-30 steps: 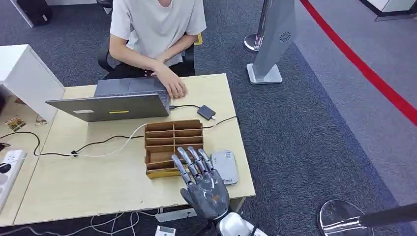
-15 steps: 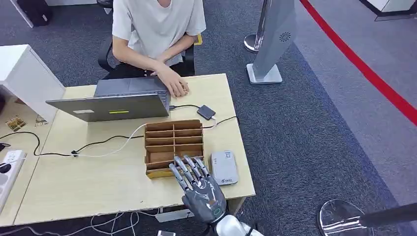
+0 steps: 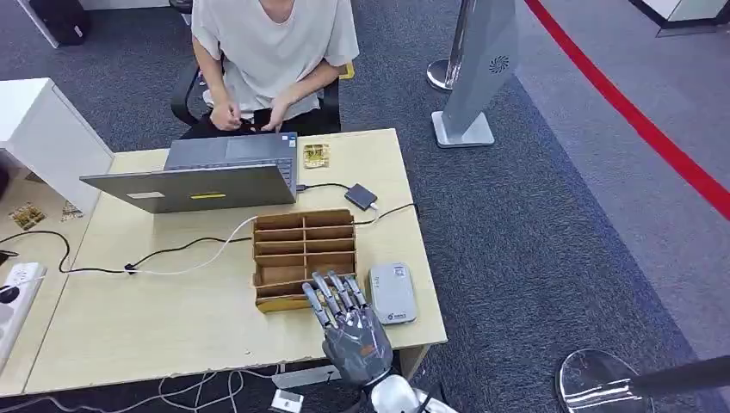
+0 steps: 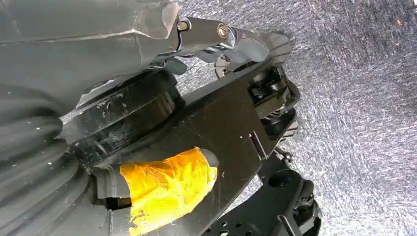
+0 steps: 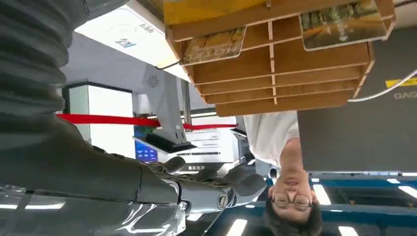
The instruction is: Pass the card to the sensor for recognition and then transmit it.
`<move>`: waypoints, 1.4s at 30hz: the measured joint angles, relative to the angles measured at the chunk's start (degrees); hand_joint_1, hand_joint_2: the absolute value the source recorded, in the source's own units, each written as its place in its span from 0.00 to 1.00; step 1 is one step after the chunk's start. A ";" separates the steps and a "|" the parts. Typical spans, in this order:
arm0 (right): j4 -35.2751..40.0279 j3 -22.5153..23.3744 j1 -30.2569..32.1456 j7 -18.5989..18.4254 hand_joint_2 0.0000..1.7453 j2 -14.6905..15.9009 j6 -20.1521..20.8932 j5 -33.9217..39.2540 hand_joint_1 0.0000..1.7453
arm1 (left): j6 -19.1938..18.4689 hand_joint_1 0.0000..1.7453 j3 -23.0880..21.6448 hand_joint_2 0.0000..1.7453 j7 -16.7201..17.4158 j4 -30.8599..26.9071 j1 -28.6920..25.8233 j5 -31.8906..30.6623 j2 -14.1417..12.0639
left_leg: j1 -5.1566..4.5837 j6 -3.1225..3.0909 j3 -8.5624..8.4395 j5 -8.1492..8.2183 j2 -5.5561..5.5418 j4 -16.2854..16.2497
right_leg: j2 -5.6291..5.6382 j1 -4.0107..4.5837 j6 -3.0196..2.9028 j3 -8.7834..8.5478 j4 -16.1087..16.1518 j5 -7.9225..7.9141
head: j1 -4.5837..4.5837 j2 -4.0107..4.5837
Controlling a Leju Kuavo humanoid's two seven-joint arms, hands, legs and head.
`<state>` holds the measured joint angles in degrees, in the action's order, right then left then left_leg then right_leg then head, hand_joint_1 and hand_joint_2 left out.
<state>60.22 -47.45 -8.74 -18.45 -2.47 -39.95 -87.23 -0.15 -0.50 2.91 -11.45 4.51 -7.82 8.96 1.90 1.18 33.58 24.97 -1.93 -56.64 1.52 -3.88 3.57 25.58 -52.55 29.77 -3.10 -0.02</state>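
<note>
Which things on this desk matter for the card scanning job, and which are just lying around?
For the job:
wooden divided card box
picture cards in its slots
grey flat card sensor
right hand

Lying about:
grey open laptop
small black adapter
white power strip

right hand [image 3: 355,331]: dark grey palm, silver segmented fingers | right wrist: white rounded cuff, grey ribbed cover | left hand [image 4: 147,98]: grey ribbed cover, silver bracket with brass screws, yellow tape patch
</note>
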 joint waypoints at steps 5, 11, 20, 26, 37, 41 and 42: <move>-2.64 1.51 -0.30 2.60 1.00 -1.49 -0.02 0.00 0.00 | -0.02 0.00 0.00 1.00 0.55 0.00 0.27 -0.53 0.24 | 0.00 0.00 0.00 0.00 0.00 0.00 | 0.00 0.00 0.00 0.00 0.00 0.00 | 0.00 0.00; -5.93 3.04 -1.19 3.52 1.00 -3.32 0.00 0.00 0.00 | -0.07 0.00 -0.07 1.00 1.05 0.00 0.70 -1.05 0.50 | 0.00 0.00 0.00 0.00 0.00 0.00 | 0.00 0.00 0.00 0.00 0.00 0.00 | -0.02 0.00; -8.83 3.94 -2.91 3.63 1.00 -5.36 -0.02 0.00 0.00 | -0.20 0.00 -0.33 1.00 1.88 -0.02 1.11 -1.99 0.85 | 0.00 0.00 0.00 0.00 0.00 0.00 | 0.00 0.00 0.00 0.00 0.00 0.00 | -0.02 0.00; -9.88 4.42 -3.94 3.50 1.00 -6.38 -0.02 0.00 0.00 | -0.37 0.00 -1.03 1.00 2.45 0.00 1.40 -2.69 0.92 | 0.00 0.00 0.00 0.00 0.00 0.00 | 0.00 0.00 0.00 0.00 0.00 0.00 | -0.02 0.00; -11.76 5.60 -5.60 2.41 1.00 -7.72 -0.02 0.00 0.00 | -0.63 0.00 -1.49 1.00 3.08 -0.02 1.84 -3.76 1.01 | 0.00 0.00 0.00 0.00 0.00 -0.01 | 0.00 0.00 0.00 0.00 -0.01 0.00 | -0.02 0.00; -13.05 6.38 -6.42 1.60 1.00 -7.74 -0.02 0.00 0.00 | -0.90 0.00 -1.68 1.00 3.50 -0.02 1.93 -4.11 1.05 | 0.00 0.00 0.00 0.00 0.00 -0.01 | 0.00 0.00 0.00 0.00 0.00 0.00 | -0.02 0.00; -13.42 6.47 -6.58 1.38 1.00 -7.74 -0.02 0.00 0.00 | -0.96 0.00 -1.81 1.00 3.54 -0.02 1.94 -4.17 1.05 | 0.00 0.00 0.00 0.00 0.00 -0.01 | 0.00 0.00 0.00 0.00 0.00 0.00 | -0.02 0.00</move>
<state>46.79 -40.98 -15.31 -17.07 -10.21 -39.98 -87.23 -1.12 -2.32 6.45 -11.47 6.45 -12.00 10.01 1.90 1.18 33.58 24.97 -1.93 -56.65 1.52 -3.88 3.57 25.58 -52.56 29.76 -3.13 -0.02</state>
